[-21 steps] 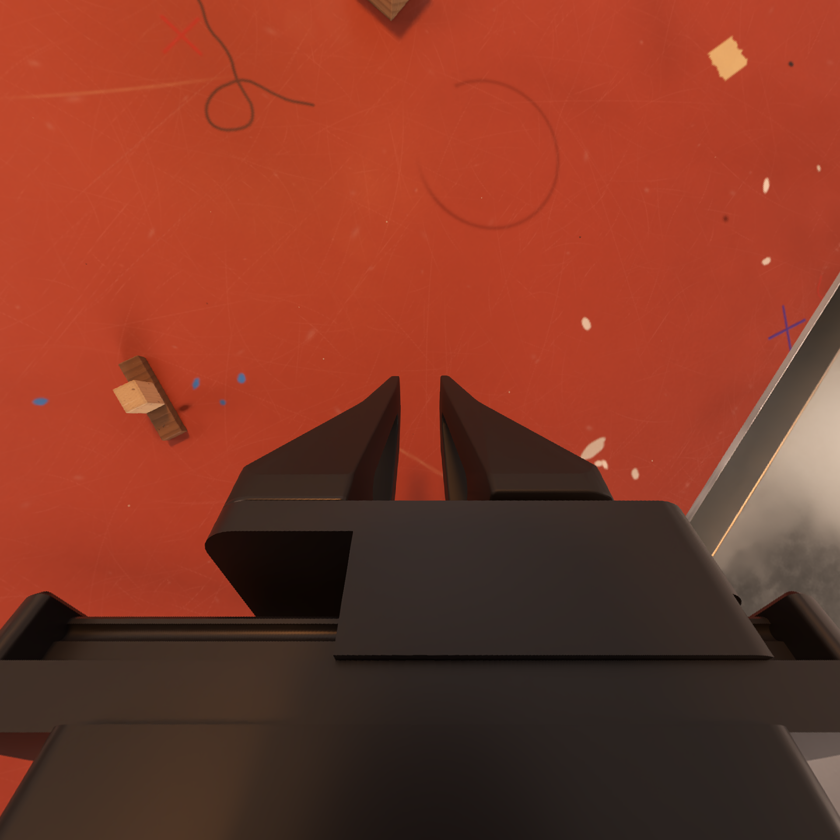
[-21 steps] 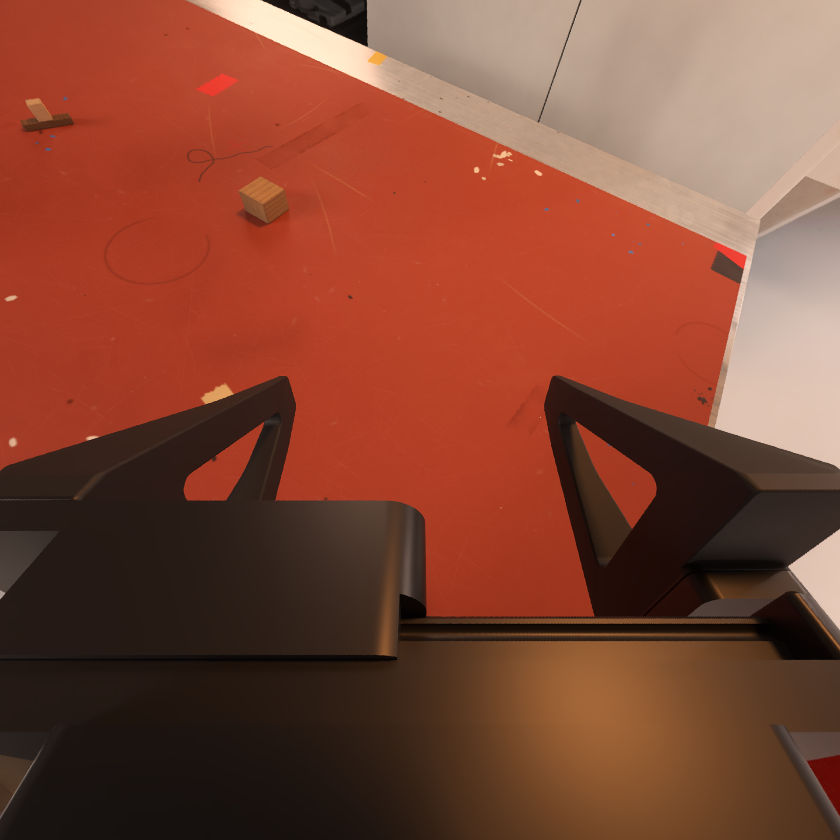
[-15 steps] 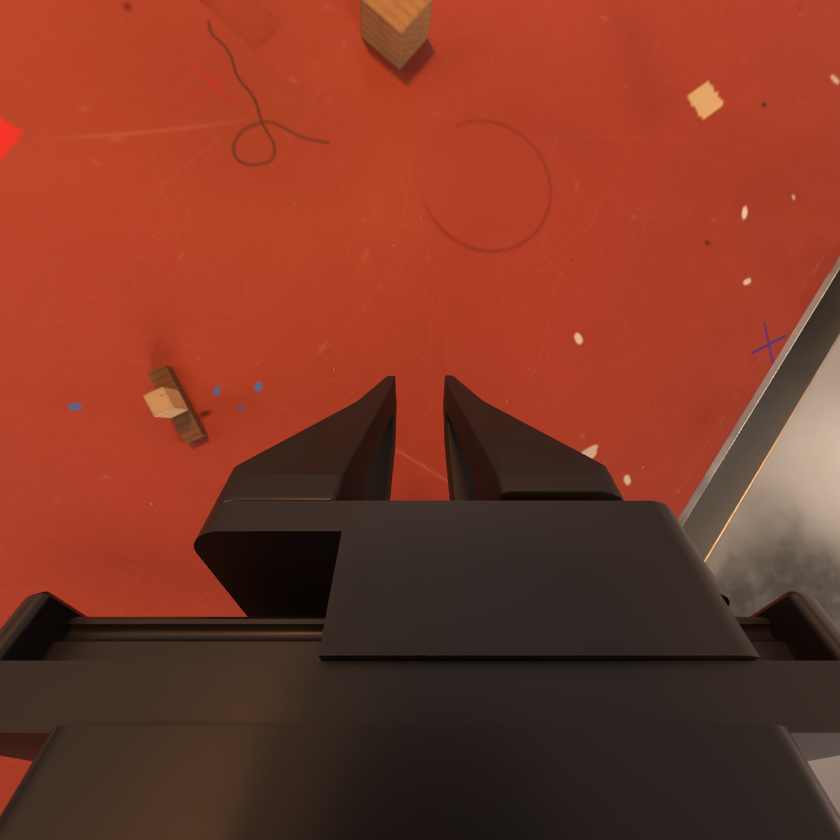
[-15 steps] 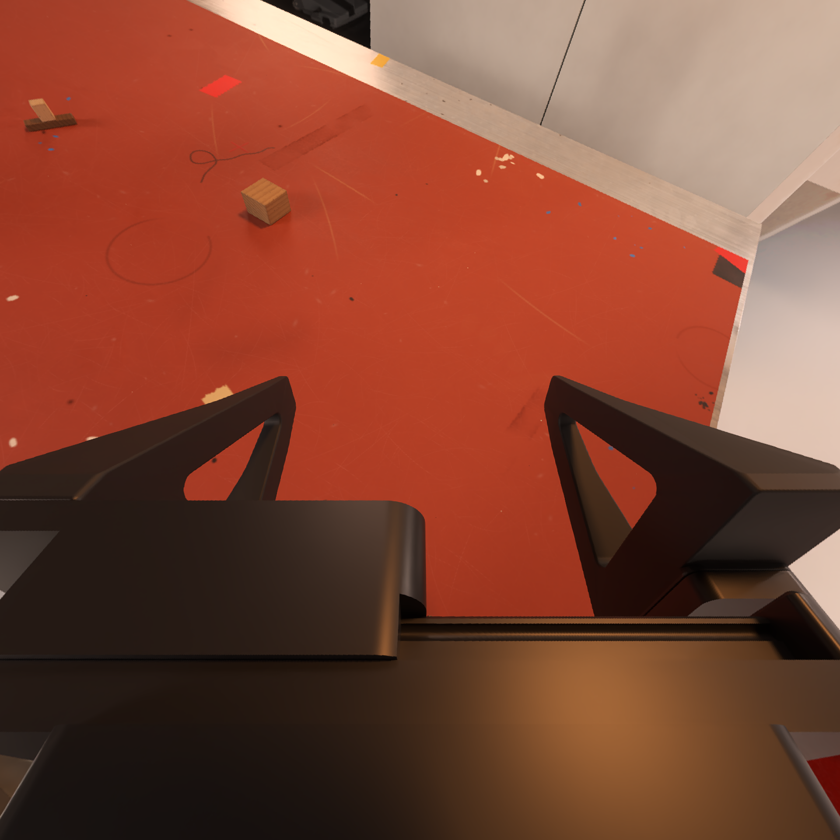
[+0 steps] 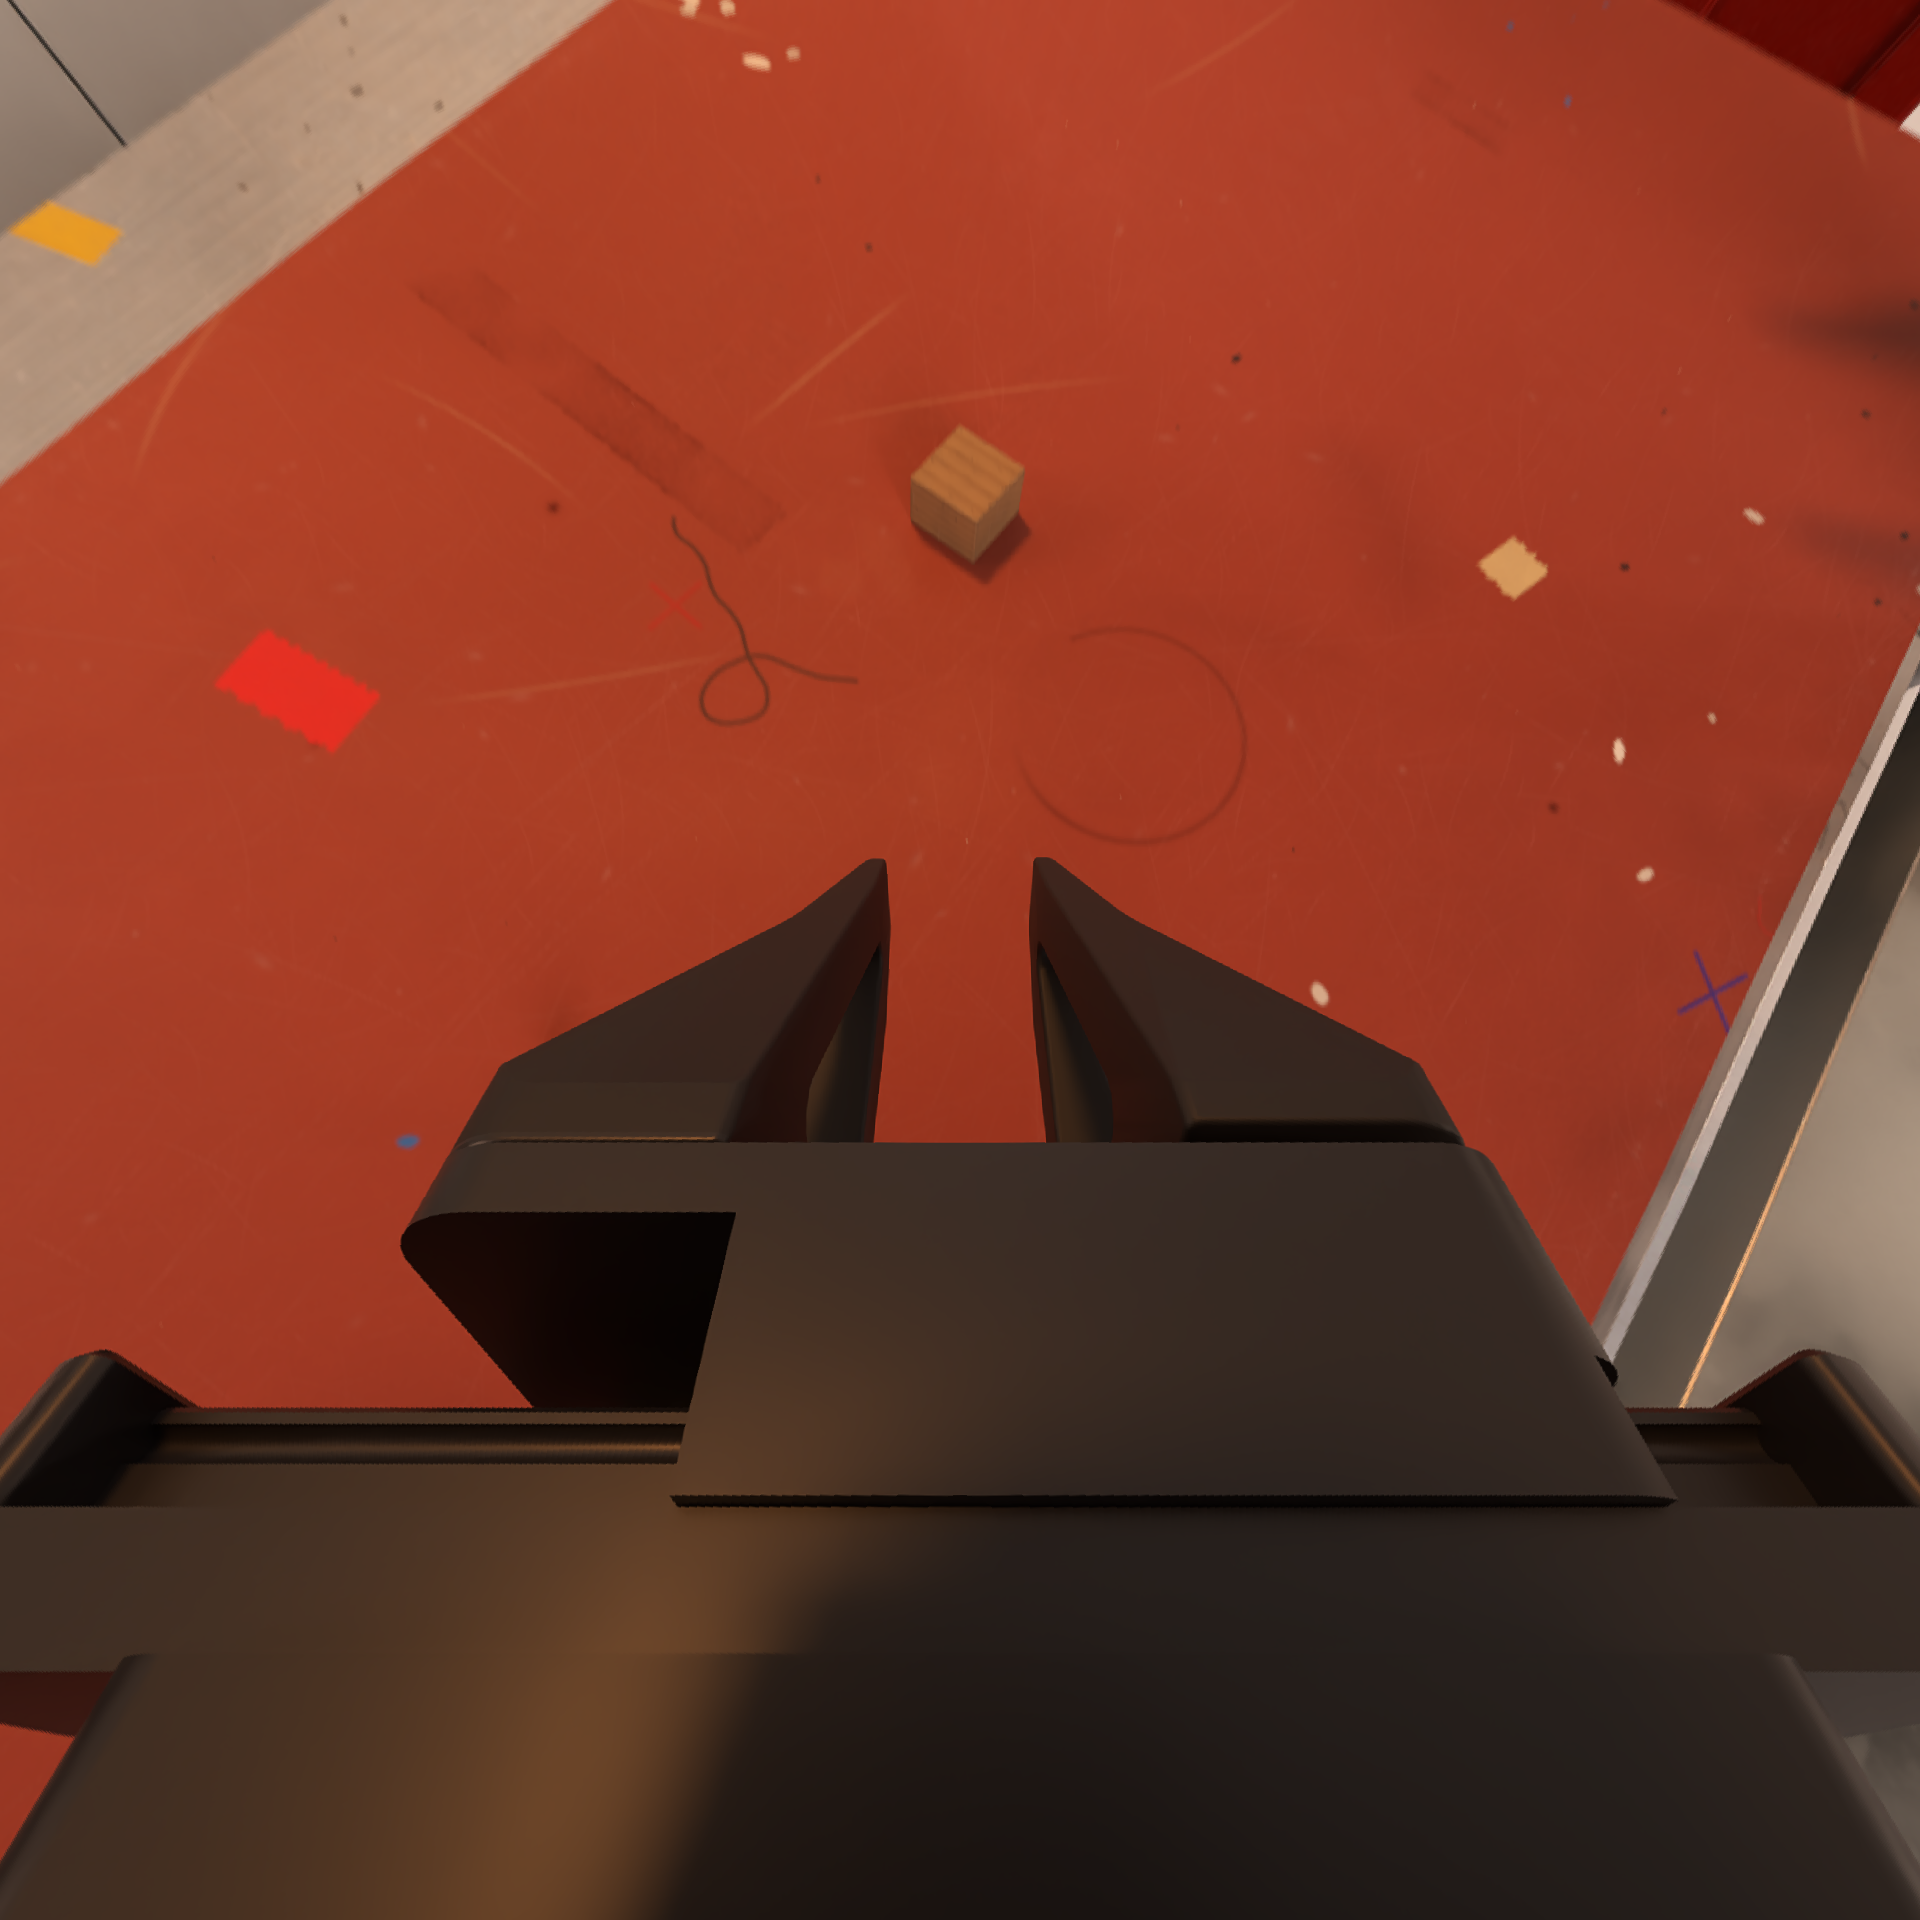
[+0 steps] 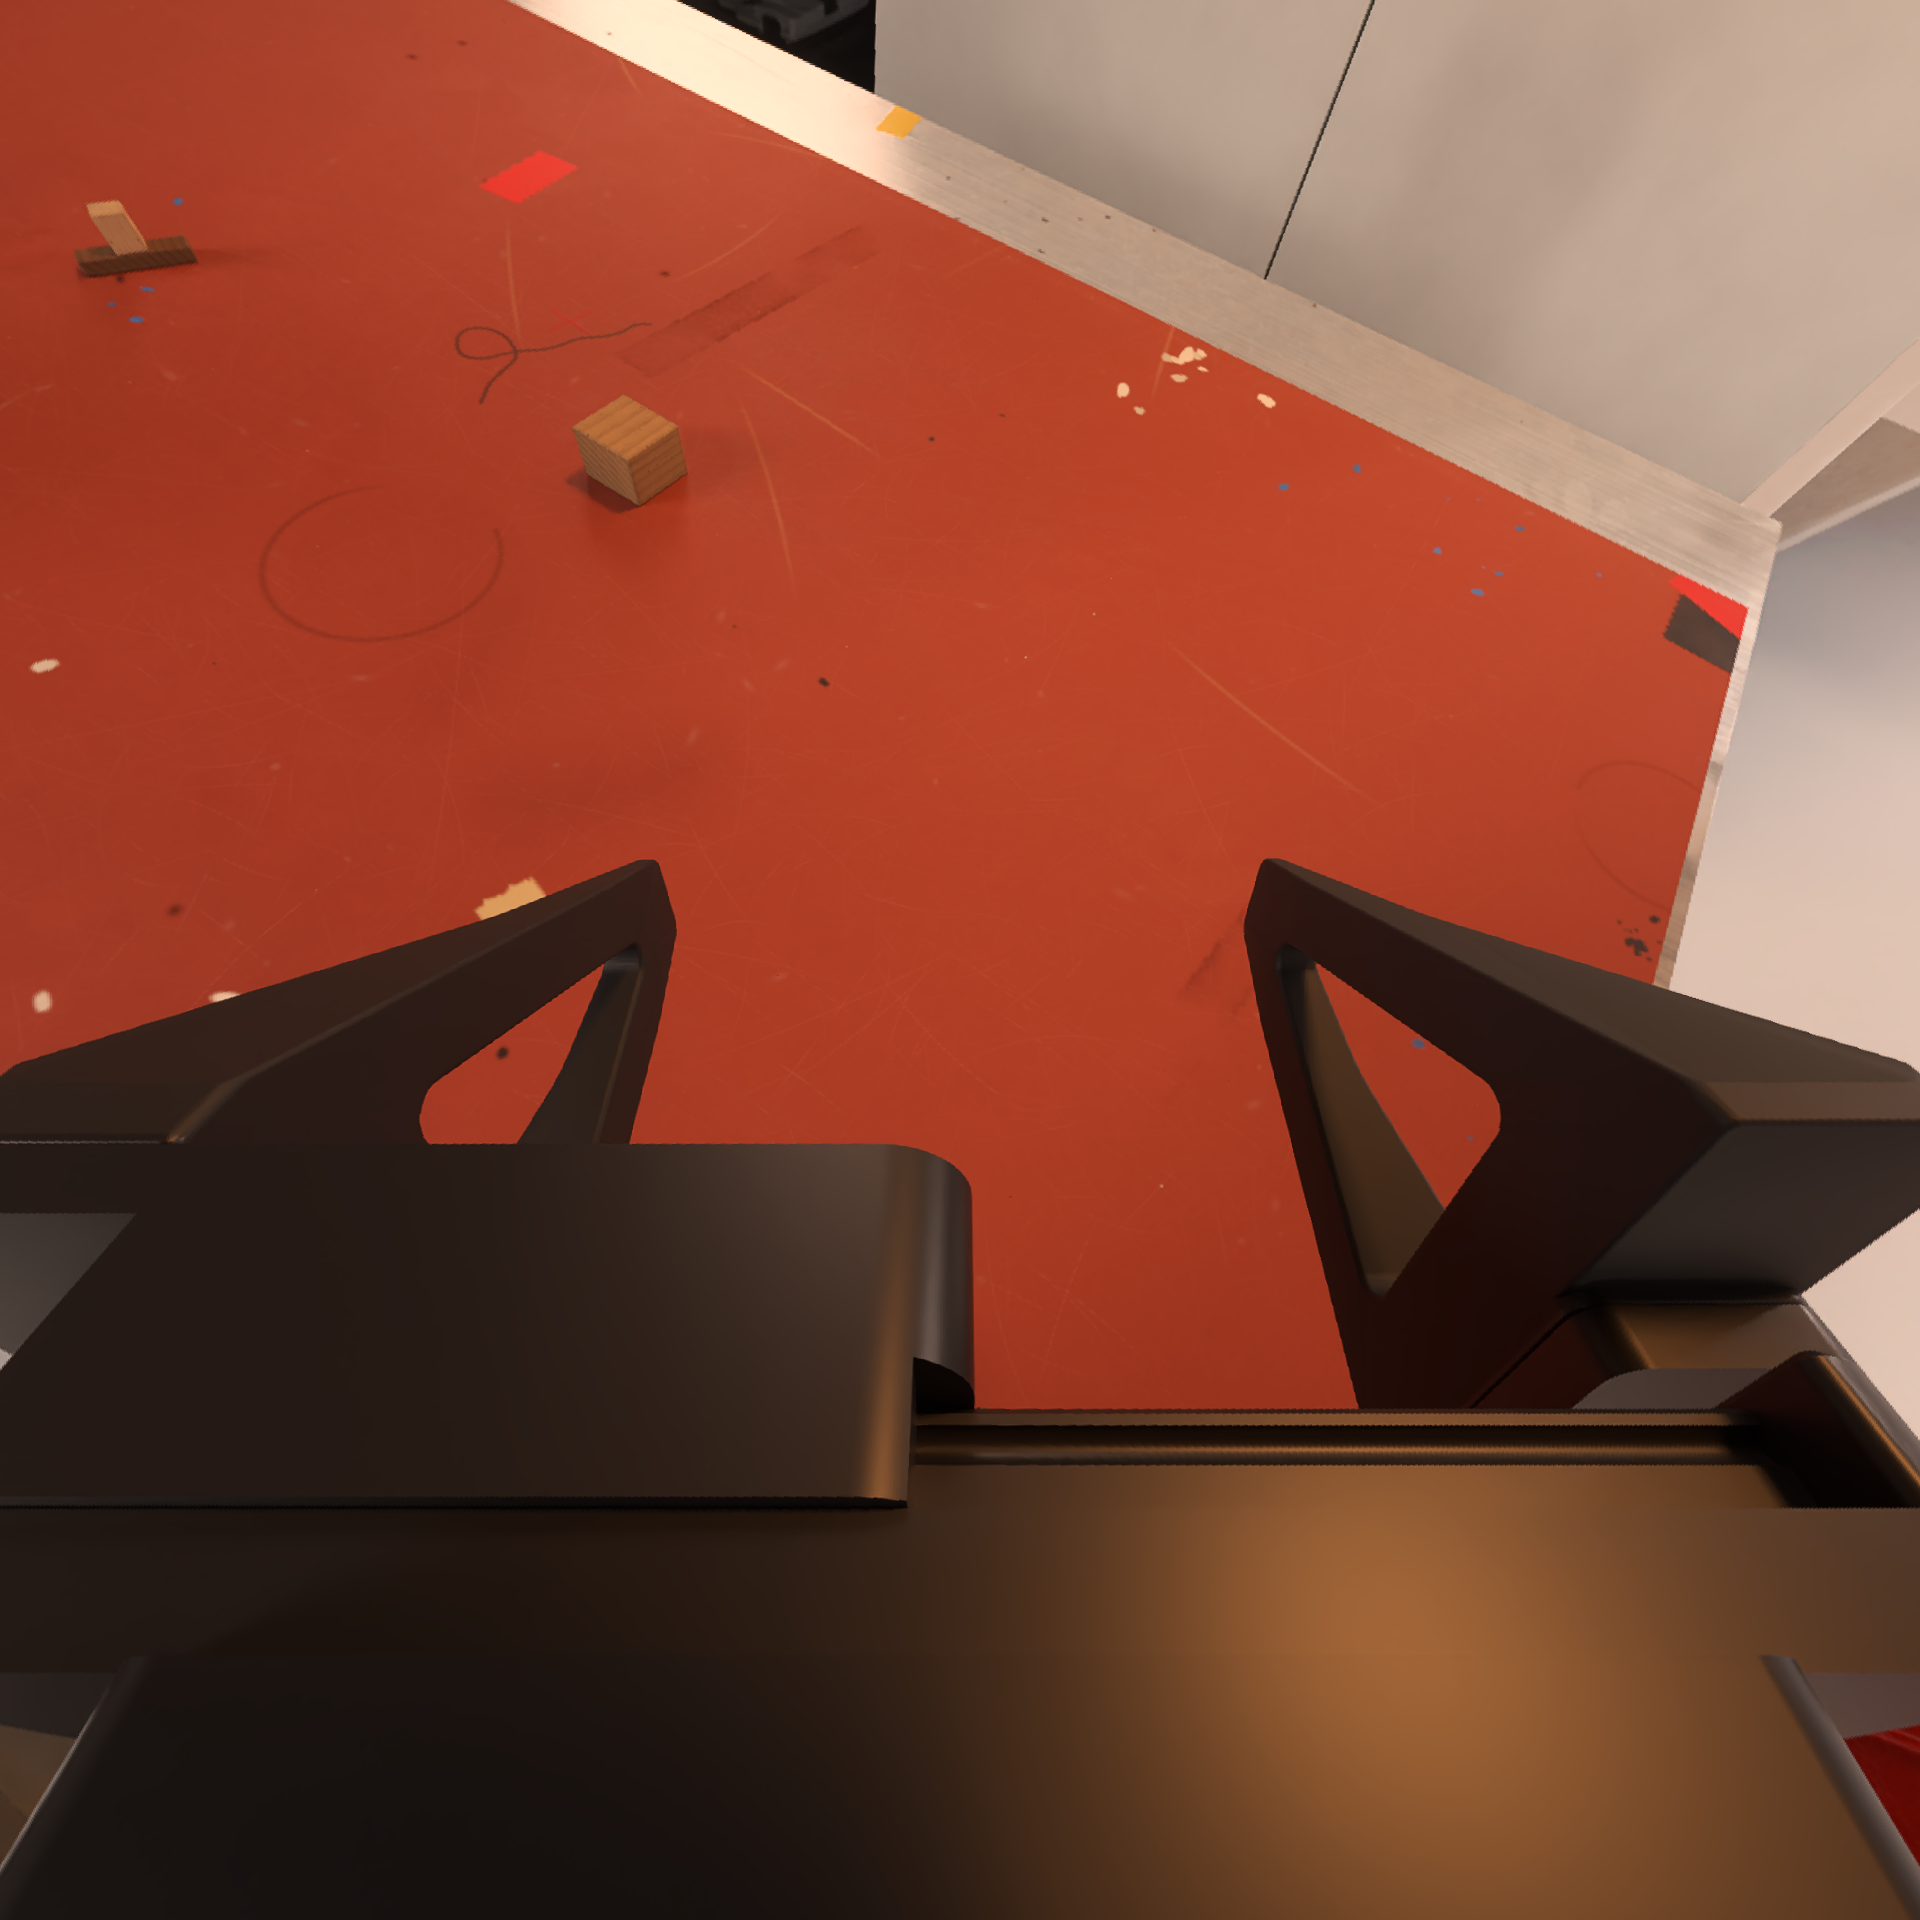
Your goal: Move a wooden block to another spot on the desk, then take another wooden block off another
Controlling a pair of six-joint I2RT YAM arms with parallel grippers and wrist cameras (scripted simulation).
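My left gripper [image 5: 958,862] hangs narrowed and empty, my right gripper [image 6: 958,862] spread wide. Beyond the drawn circle [image 5: 1132,735] sits the wooden cube [image 5: 966,494]; farther off, a pale block [image 6: 116,225] lies across a dark one [image 6: 135,256].

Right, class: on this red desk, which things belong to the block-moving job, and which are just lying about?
For the job:
- wooden cube
- pale block resting on the dark block
- left gripper
- right gripper

Lying about:
- red patch
- tan scrap
- loose thread
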